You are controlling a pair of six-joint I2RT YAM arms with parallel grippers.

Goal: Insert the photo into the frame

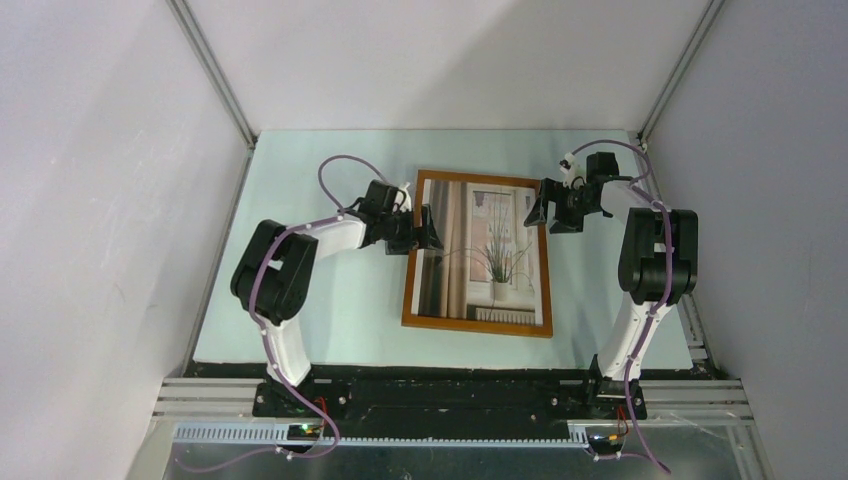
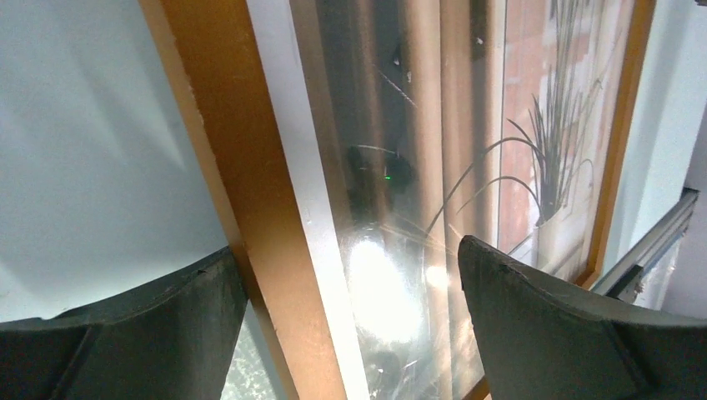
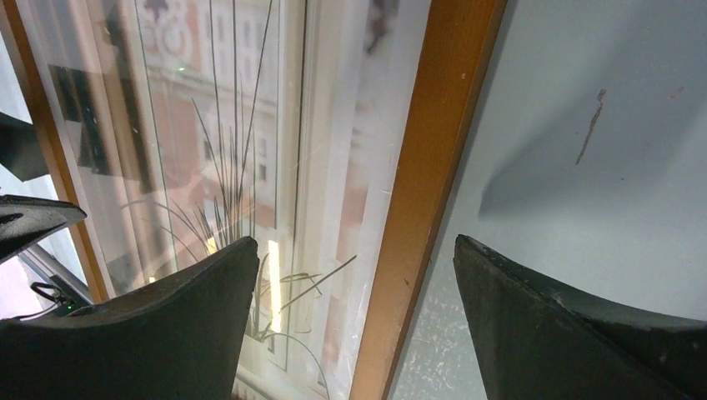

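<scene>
The frame (image 1: 476, 327) is lying flat on the bench (image 1: 330, 310), long axis running near-to-far, the photo (image 1: 495, 255) inside pointing plant-tips away; left jaws and right jaws are standing apart.

Here's the left arm (image 1: 285, 345) and the right arm (image 1: 628, 335): white shells (image 1: 335, 235), chunky black joint housings (image 1: 658, 255), a purple cable (image 1: 345, 158) looping along each. The left gripper (image 1: 430, 228) and right gripper (image 1: 537, 207) are black, fingers (image 2: 567, 333) broad matte dark wedges.

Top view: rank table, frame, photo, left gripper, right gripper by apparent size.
1. table
2. frame
3. photo, only slightly smaller than the frame
4. left gripper and right gripper: they look about alike, so no ranking between them.
</scene>
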